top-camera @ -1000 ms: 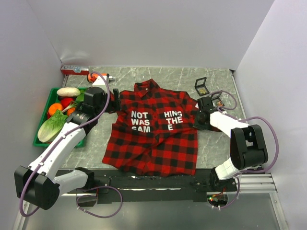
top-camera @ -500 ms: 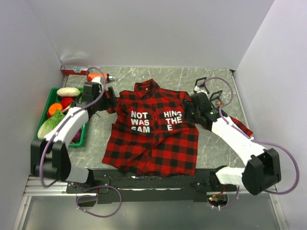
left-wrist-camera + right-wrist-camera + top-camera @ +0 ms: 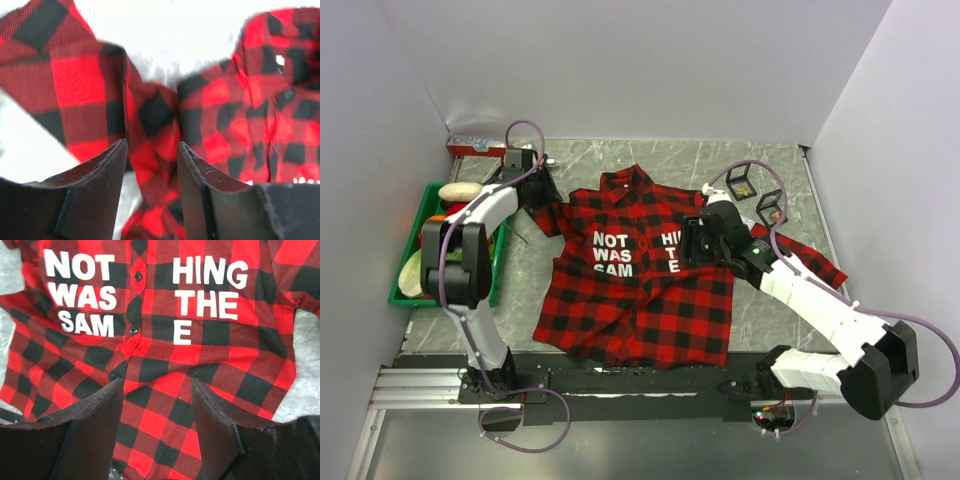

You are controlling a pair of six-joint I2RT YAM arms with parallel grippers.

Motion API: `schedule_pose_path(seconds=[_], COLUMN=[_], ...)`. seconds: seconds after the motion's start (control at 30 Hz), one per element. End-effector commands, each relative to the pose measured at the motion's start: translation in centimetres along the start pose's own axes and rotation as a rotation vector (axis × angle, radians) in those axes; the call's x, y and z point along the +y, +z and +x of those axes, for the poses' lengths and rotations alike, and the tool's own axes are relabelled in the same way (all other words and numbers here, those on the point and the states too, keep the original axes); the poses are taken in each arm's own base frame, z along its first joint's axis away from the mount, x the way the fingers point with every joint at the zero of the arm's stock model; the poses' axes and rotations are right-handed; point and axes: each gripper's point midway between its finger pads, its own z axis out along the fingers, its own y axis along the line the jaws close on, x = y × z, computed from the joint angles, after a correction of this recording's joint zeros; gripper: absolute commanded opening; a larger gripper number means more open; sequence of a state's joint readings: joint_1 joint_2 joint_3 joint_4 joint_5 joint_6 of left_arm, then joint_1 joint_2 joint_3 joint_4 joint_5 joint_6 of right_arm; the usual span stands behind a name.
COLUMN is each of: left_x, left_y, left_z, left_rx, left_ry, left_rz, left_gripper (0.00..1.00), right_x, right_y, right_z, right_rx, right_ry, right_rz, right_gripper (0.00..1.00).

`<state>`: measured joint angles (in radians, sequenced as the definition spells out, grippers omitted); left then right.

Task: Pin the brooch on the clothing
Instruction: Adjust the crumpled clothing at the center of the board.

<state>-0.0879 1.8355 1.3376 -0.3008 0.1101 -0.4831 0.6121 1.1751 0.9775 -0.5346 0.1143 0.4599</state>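
The clothing (image 3: 640,300), a red-and-black plaid shirt with white lettering, lies flat and face up on the table. My left gripper (image 3: 533,190) is at the shirt's left shoulder. In the left wrist view its fingers (image 3: 151,145) stand apart on either side of a raised fold of sleeve (image 3: 155,120), with table showing beside the fold. My right gripper (image 3: 692,240) hovers over the chest lettering. In the right wrist view it (image 3: 157,382) is open above the plaid (image 3: 210,340), with nothing between its fingers. I cannot make out the brooch.
A green tray (image 3: 398,295) of vegetables sits at the left edge. A red box (image 3: 475,147) lies at the back left. Two small open black boxes (image 3: 741,186) (image 3: 770,208) stand behind the right arm. The right sleeve (image 3: 810,262) stretches out to the right.
The left gripper swung back to the shirt's left shoulder and its jaws narrowed around a sleeve fold. The right gripper opened and moved left from the right sleeve onto the chest.
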Motion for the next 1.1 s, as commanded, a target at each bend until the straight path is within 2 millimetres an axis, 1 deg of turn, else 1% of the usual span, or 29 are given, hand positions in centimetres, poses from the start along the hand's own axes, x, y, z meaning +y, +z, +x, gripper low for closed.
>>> schedule_pose_path(seconds=[0.0, 0.03, 0.1, 0.13, 0.17, 0.2, 0.37, 0.43, 0.47, 0.5, 0.53, 0.57, 0.6, 0.67, 0.7, 0.73, 0.77, 0.8, 0.83, 0.87, 0.9, 0.93, 0.97, 1.0, 1.03, 1.07], left_x=[0.6, 0.8, 0.6, 0.7, 0.7, 0.9, 1.5, 1.7, 1.6, 1.5, 1.5, 1.6, 1.2, 1.2, 0.3, -0.1, 0.0, -1.3, -1.6, -1.4, -3.1, -3.5, -3.0, -4.1, -3.9, -4.3], left_y=[2.2, 2.9, 3.8, 4.1, 4.3, 4.5, 5.3, 6.1, 6.3, 6.8, 6.9, 6.9, 6.4, 5.6, 4.1, 3.3, 2.8, 0.9, 0.1, -0.3, -2.3, -3.0, -3.1, -4.6, -4.5, -4.9], left_z=[-2.0, -1.6, -1.6, -1.6, -2.2, -2.2, -2.6, -2.1, -2.1, -1.7, -1.7, -1.5, -1.9, -1.9, -2.8, -3.3, -2.9, -3.7, -3.7, -2.2, -3.0, -2.6, -1.0, -1.5, 0.4, 1.3], left_rx=[-0.028, -0.016, -0.012, -0.009, -0.022, -0.020, -0.037, -0.022, -0.021, -0.008, -0.010, -0.008, -0.024, -0.045, -0.080, -0.107, -0.116, -0.159, -0.181, -0.166, -0.218, -0.225, -0.208, -0.248, -0.216, -0.199], left_ry=[-0.007, -0.008, -0.009, -0.007, -0.005, -0.002, 0.008, 0.013, 0.014, 0.015, 0.011, 0.004, 0.003, -0.007, -0.005, -0.011, -0.017, -0.016, -0.032, -0.040, -0.040, -0.076, -0.096, -0.132, -0.145, -0.155], left_rz=[-0.036, -0.036, -0.018, -0.021, -0.033, -0.044, -0.067, -0.067, -0.061, -0.047, -0.044, -0.047, -0.038, -0.039, -0.022, -0.020, -0.023, 0.002, 0.002, 0.001, 0.048, 0.063, 0.061, 0.101, 0.110, 0.131], left_gripper=[0.49, 0.49, 0.46, 0.46, 0.46, 0.45, 0.45, 0.42, 0.38, 0.22, 0.13, 0.08, 0.01, 0.01, 0.01, 0.01, 0.01, 0.01, 0.01, 0.01, 0.01, 0.01, 0.01, 0.01, 0.01, 0.01], right_x=[-0.7, -1.2, -1.8, -2.2, -2.3, -2.5, -2.8, -2.8, -2.8, -2.9, -2.9, -3.0, -3.0, -3.1, -3.1, -3.0, -3.0, -2.9, -2.7, -2.5, -2.5, -2.3, -2.0, -2.1, -2.1, -2.0], right_y=[-2.1, -2.2, -3.0, -3.1, -3.3, -3.8, -4.2, -4.3, -4.4, -4.4, -4.4, -4.4, -4.6, -4.6, -4.7, -4.6, -4.5, -4.4, -4.2, -4.1, -3.8, -3.7, -3.6, -3.4, -3.2, -3.1], right_z=[-0.7, -0.2, 0.1, 0.5, 0.5, 0.6, 1.0, 1.2, 1.2, 1.3, 1.4, 1.5, 1.4, 1.6, 1.7, 1.6, 1.6, 1.7, 1.8, 1.7, 1.9, 1.9, 1.9, 2.2, 2.4, 2.3], right_rx=[-0.065, -0.064, -0.075, -0.073, -0.079, -0.087, -0.093, -0.088, -0.086, -0.084, -0.081, -0.077, -0.083, -0.082, -0.084, -0.088, -0.091, -0.086, -0.081, -0.082, -0.073, -0.070, -0.072, -0.069, -0.066, -0.071], right_ry=[0.012, 0.009, 0.010, 0.012, 0.014, 0.017, 0.031, 0.031, 0.033, 0.033, 0.033, 0.033, 0.037, 0.038, 0.038, 0.039, 0.042, 0.040, 0.039, 0.039, 0.039, 0.038, 0.035, 0.035, 0.033, 0.035], right_rz=[0.013, 0.029, 0.039, 0.049, 0.053, 0.050, 0.049, 0.047, 0.046, 0.049, 0.051, 0.053, 0.052, 0.053, 0.051, 0.048, 0.045, 0.041, 0.032, 0.025, 0.024, 0.016, 0.008, 0.009, 0.007, 0.003], right_gripper=[0.63, 0.63, 0.63, 0.63, 0.63, 0.63, 0.63, 0.62, 0.62, 0.62, 0.62, 0.62, 0.62, 0.62, 0.62, 0.62, 0.62, 0.62, 0.62, 0.61, 0.61, 0.61, 0.61, 0.61, 0.61, 0.61])
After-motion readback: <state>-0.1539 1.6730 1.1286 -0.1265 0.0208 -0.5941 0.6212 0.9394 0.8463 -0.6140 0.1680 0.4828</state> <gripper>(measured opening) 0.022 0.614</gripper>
